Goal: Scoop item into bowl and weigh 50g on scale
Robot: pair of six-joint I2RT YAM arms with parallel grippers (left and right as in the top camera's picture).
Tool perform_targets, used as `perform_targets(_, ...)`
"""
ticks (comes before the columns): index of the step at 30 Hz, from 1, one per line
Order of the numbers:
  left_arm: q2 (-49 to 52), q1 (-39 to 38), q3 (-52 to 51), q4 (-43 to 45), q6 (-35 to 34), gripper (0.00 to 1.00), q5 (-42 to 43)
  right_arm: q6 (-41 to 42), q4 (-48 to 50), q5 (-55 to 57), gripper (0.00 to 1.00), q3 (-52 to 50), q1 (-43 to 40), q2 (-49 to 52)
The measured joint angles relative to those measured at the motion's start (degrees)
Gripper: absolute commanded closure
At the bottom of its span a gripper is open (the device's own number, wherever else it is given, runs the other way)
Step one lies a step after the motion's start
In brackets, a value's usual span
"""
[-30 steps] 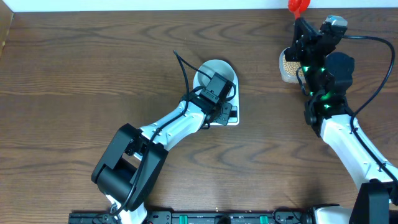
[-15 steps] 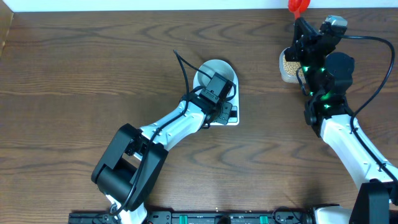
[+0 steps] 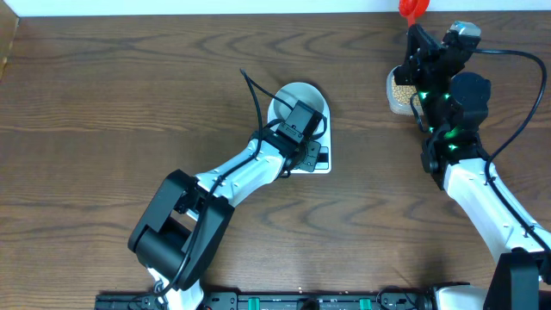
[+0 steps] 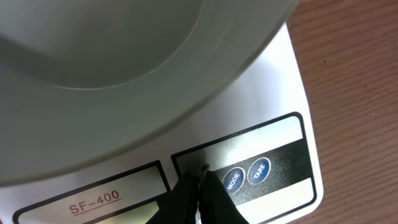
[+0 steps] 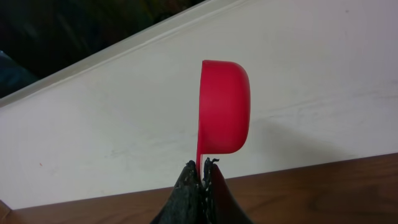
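The pale bowl [image 3: 297, 96] [image 4: 124, 62] stands on the white scale [image 3: 322, 165] [image 4: 273, 81] in the middle of the table. My left gripper [image 3: 308, 148] [image 4: 200, 172] is shut and empty. Its tips rest on the scale's dark front panel, just left of the MODE button [image 4: 233, 180]. Beige beans [image 3: 399, 89] fill a clear tub at the back right. Above and behind that tub, my right gripper [image 3: 417, 36] [image 5: 202, 165] is shut on the thin handle of a red scoop [image 3: 412, 9] [image 5: 224, 106]. The scoop is held up on its side, and its inside is hidden.
The clear tub [image 3: 394, 102] sits under the right arm near the table's back edge. A white wall [image 5: 124, 124] rises right behind it. A TARE button [image 4: 259, 170] lies to the right of MODE. The left arm's black cable [image 3: 255, 90] loops beside the bowl.
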Motion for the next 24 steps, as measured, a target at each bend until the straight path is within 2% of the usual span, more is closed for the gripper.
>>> perform_targets(24, 0.33, -0.02, 0.0, -0.33, 0.42, 0.93, 1.73, 0.0, 0.0, 0.0, 0.99, 0.0, 0.0, 0.0)
